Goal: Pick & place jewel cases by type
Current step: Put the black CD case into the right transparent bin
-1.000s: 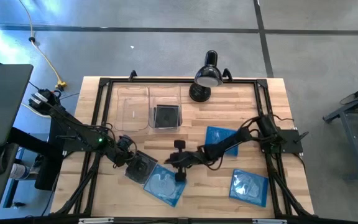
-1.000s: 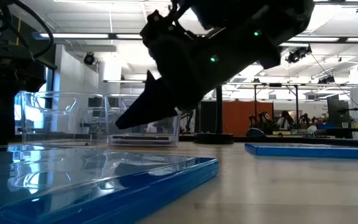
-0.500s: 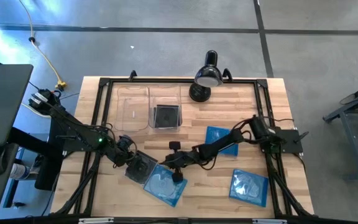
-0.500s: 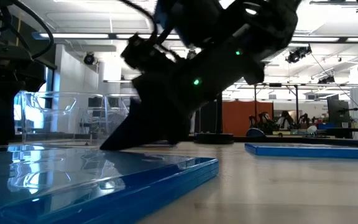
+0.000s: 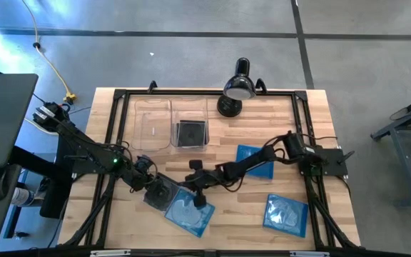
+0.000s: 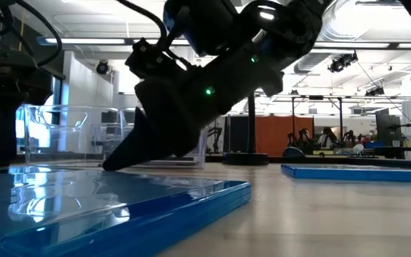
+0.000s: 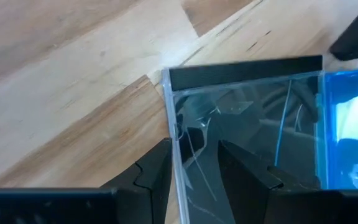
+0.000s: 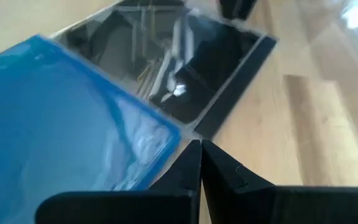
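Slid further toward the left arm since a second ago, the right end effector (image 5: 199, 191), fingers pressed together, nothing held, tip down at the edge where the blue jewel case (image 5: 188, 210) overlaps the dark jewel case (image 5: 160, 191) near the front of the table (image 5: 227, 221). Opposite it, the left end effector (image 5: 151, 187), part open and straddling the dark case's edge, one finger over the wood and the other over its top face in the left wrist view; not gripped. Looks like a nudge to part the two cases so the dark one can be lifted clear. Progress so far: one dark case (image 5: 190, 133) down in the right-hand clear bin (image 5: 207, 137), the left-hand bin (image 5: 152, 123) apparently holding nothing. Left to sort, by the high view: the overlapped pair, a blue case (image 5: 252, 158) partly under the right arm, another blue case (image 5: 285, 214) near the front right corner. Early days, most of the job ahead.
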